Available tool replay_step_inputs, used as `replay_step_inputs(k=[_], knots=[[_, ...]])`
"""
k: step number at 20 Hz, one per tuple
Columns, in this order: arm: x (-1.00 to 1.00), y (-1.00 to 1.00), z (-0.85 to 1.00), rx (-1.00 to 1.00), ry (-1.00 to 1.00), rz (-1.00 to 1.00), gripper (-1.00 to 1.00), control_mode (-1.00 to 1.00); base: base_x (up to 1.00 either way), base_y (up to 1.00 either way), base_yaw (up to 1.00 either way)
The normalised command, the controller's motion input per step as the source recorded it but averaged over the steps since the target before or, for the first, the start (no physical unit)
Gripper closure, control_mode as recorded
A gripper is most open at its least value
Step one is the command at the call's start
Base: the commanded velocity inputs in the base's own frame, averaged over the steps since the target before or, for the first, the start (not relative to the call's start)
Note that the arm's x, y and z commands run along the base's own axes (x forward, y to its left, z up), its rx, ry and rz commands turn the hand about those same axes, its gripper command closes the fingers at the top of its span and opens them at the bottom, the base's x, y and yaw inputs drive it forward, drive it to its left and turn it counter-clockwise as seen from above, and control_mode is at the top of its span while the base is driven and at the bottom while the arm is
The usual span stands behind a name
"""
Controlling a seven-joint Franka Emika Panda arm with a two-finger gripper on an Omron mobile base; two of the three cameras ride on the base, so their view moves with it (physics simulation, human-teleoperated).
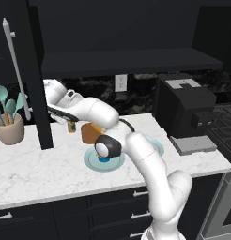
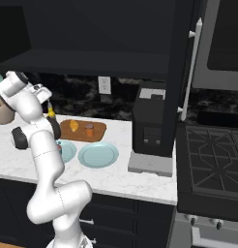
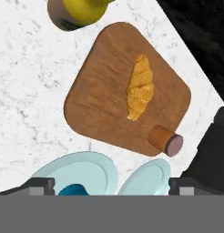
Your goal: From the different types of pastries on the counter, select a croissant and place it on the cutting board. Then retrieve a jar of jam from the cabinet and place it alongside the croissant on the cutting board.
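Now the croissant (image 3: 140, 88) and jam jar (image 3: 164, 139) lie on the cutting board (image 3: 100, 109) — hand (image 3: 112, 186) wide open, empty

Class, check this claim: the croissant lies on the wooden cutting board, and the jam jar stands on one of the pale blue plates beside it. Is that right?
Not quite. The croissant does lie on the cutting board, but the jam jar is on that same board near its edge, not on a pale blue plate. The hand view shows this plainly, and the right base view shows both on the board as well.
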Motion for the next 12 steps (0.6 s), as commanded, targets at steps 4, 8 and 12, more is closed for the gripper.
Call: replay_step_inputs(k=[4,8,12], knots=[[-1.00,-0.06,-0.40,-0.16,0.00,0.00,-1.00,-1.00,0.00,0.00,0.00],[-1.00,-0.31,-0.26,-0.14,0.06,0.00,-1.00,-1.00,0.00,0.00,0.00],[-1.00,-0.72,0.01,-0.12,0.20,0.00,-1.00,-1.00,0.00,0.00,0.00]])
